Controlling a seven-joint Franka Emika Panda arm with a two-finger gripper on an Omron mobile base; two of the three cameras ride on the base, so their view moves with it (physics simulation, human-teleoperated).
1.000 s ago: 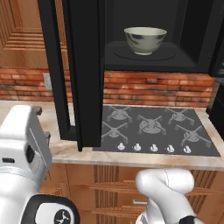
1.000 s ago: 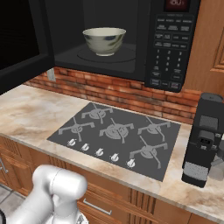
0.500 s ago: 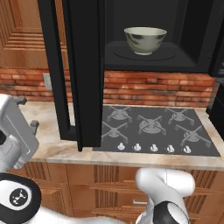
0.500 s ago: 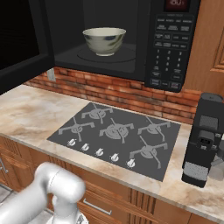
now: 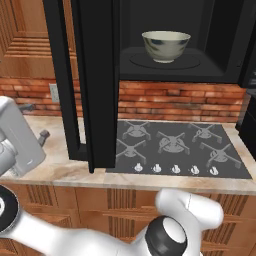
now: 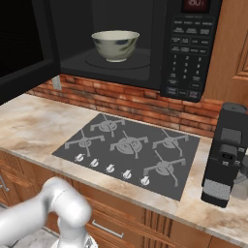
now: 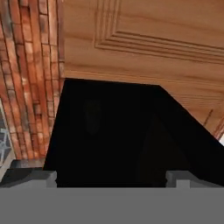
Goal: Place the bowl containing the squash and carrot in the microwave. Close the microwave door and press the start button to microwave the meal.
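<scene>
wide pale cream-grey bowl (image 5: 166, 46) inside the black boxy microwave (image 6: 160, 43), tall black door (image 5: 92, 75) swung open. keypad visible from right base view. gripper (image 7: 111, 177) fingers spread wide, empty. arm higher than before.

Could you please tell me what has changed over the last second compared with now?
The arm's white hand end has swung left and higher on the left of the open microwave door. Nothing was grasped or released. The bowl stays inside the microwave, and the door stays open.

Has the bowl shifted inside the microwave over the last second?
No. The bowl sits on the same spot of the round turntable inside the microwave, in line with the stovetop below, as in both earlier pictures.
</scene>
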